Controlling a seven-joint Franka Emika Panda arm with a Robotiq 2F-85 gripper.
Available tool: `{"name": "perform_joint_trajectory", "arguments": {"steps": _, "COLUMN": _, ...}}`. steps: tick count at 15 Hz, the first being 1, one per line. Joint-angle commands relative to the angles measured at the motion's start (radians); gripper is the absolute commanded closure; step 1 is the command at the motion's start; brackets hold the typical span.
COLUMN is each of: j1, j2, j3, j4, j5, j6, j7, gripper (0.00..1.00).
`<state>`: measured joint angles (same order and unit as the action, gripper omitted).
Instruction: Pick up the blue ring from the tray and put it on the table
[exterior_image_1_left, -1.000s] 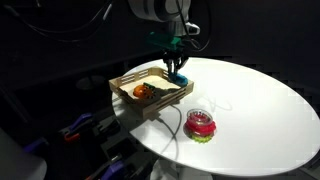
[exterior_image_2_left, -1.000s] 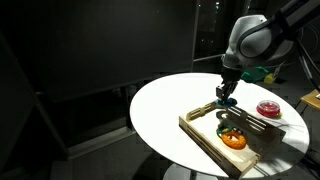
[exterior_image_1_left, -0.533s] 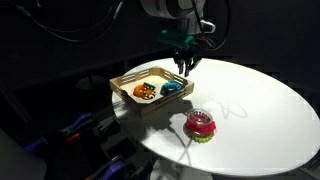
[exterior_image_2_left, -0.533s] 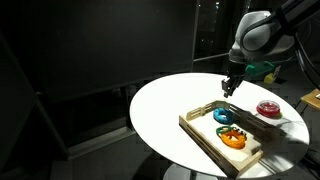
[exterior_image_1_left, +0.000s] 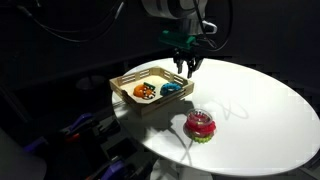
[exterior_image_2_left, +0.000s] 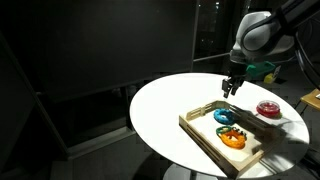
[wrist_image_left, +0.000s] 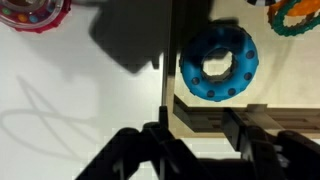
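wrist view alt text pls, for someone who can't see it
The blue ring lies in the tray, just inside its wooden wall; the open gripper shows at the bottom edge, empty. The white table fills the left.

Your gripper (exterior_image_1_left: 186, 67) hangs over the far edge of the tray (exterior_image_1_left: 128, 80) with its jaws apart, and the air around it is open in both exterior views. The drop onto the blue ring (wrist_image_left: 218, 63) is unobstructed, since nothing covers its top. Two tight spots: the low slatted wall (wrist_image_left: 205, 115) runs just beside the ring, and the orange ring (exterior_image_1_left: 146, 92) lies near it inside the tray. On the table (exterior_image_1_left: 265, 100), the red-pink ring (exterior_image_1_left: 201, 125) stands near the tray's corner. Beyond that ring, you get wide bare white surface.
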<state>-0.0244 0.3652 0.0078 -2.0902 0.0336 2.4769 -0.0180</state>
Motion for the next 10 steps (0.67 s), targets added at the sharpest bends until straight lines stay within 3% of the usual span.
{"name": "perform_joint_trajectory", "arguments": {"steps": 1, "j1": -0.004, "j2": -0.009, "j3": 0.034, "j4": 0.006, "j5": 0.035, "j6": -0.032, "j7": -0.048, "gripper": 0.12}}
{"name": "perform_joint_trajectory", "arguments": {"steps": 3, "j1": -0.004, "j2": -0.007, "j3": 0.055, "j4": 0.004, "j5": 0.053, "j6": -0.038, "j7": -0.065, "gripper": 0.00}}
{"name": "perform_joint_trajectory", "arguments": {"steps": 10, "j1": 0.028, "j2": 0.034, "j3": 0.090, "j4": -0.008, "j5": 0.070, "j6": -0.062, "j7": -0.078, "gripper": 0.00}}
